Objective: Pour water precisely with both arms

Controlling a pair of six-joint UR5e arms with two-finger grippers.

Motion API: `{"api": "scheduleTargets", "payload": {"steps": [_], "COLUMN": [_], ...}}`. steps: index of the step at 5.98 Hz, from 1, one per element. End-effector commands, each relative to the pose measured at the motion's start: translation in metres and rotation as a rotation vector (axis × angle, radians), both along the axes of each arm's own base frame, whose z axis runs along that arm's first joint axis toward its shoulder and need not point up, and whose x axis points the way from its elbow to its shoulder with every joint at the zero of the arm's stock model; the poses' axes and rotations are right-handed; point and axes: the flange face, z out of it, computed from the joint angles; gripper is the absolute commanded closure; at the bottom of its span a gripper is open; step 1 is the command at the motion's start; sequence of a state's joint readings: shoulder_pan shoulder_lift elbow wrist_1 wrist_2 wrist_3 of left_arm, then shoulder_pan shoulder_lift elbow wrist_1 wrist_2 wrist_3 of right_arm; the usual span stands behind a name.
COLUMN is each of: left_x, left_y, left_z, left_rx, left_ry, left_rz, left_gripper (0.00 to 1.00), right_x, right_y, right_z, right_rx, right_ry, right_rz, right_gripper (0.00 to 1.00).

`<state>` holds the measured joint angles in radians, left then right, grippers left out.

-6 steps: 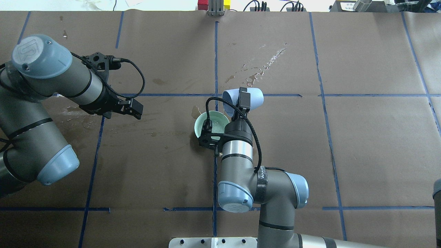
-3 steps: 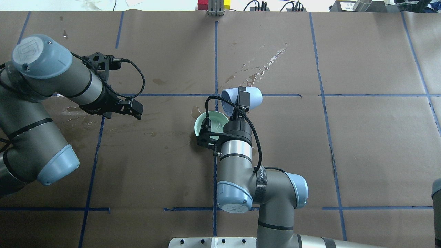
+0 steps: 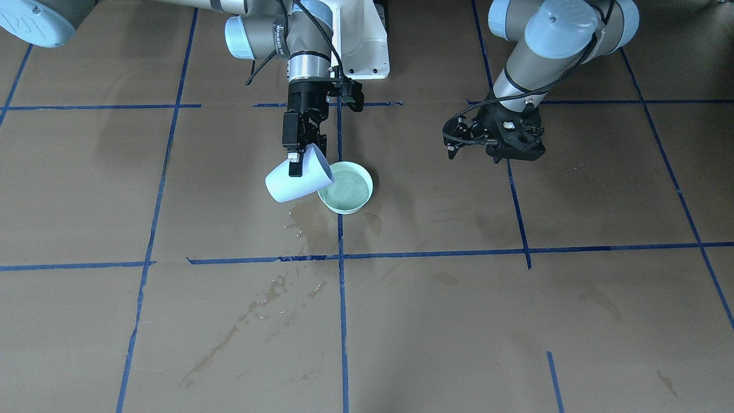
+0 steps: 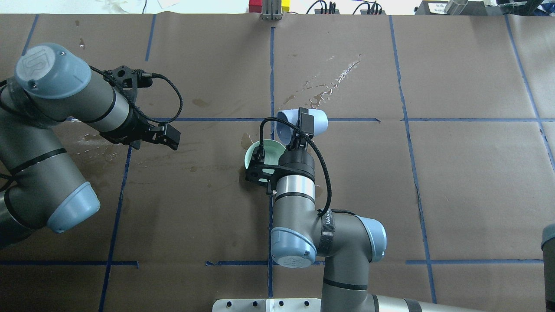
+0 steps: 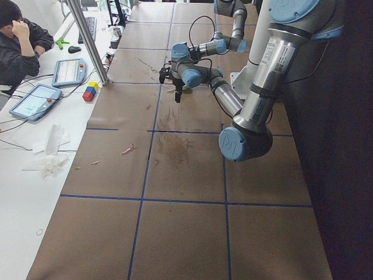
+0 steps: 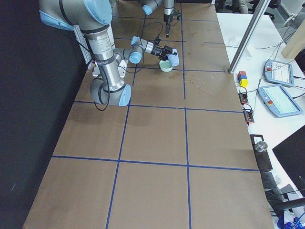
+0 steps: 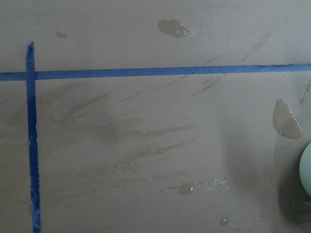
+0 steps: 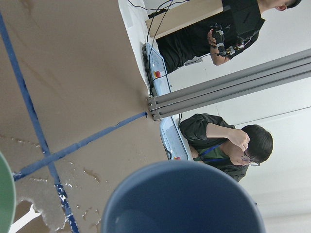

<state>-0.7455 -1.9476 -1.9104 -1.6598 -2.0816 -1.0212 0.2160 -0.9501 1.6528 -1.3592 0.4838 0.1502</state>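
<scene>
My right gripper (image 3: 300, 161) (image 4: 303, 126) is shut around the body of a pale blue cup (image 3: 285, 186) (image 4: 319, 121). The cup is tipped almost onto its side, its mouth (image 8: 184, 194) over the edge of a mint green bowl (image 3: 367, 198) (image 4: 250, 157) standing on the brown paper. Water (image 3: 344, 192) shows in the bowl as a clear pool. My left gripper (image 3: 514, 154) (image 4: 170, 137) hovers over the table well off to the bowl's side, open and holding nothing. In the left wrist view only the bowl's edge (image 7: 306, 170) shows.
Wet spill patches lie beside the bowl (image 3: 304, 221) and farther out (image 4: 329, 86) (image 3: 258, 312). Blue tape lines (image 4: 272, 78) grid the paper. A metal post (image 4: 271, 11), coloured blocks and tablets sit past the far edge, where two people (image 8: 223, 141) sit.
My right arm has shifted slightly to the left, carrying the tipped cup a little farther over the bowl. The left arm has stayed still.
</scene>
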Motion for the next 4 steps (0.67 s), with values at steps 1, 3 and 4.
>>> {"api": "scheduleTargets", "payload": {"steps": [1,3,4], "left_x": [0.001,0.001,0.001], "left_y": [0.000,0.000,0.000], "left_z": [0.000,0.000,0.000], "left_rx": [0.000,0.000,0.000], "left_ry": [-0.001,0.000,0.000], "left_rz": [0.000,0.001,0.001], "left_gripper": [0.00,0.00,0.00], "right_x": [0.023,0.057,0.075], "right_y": [0.004,-0.003,-0.009], "right_z": [-0.021,-0.036,-0.043], "right_rx": [-0.094,-0.220,-0.313], "right_ry": [-0.282,-0.635,-0.781], "right_rz": [-0.021,0.014,-0.002], "right_gripper": [1.00,1.00,1.00]}}
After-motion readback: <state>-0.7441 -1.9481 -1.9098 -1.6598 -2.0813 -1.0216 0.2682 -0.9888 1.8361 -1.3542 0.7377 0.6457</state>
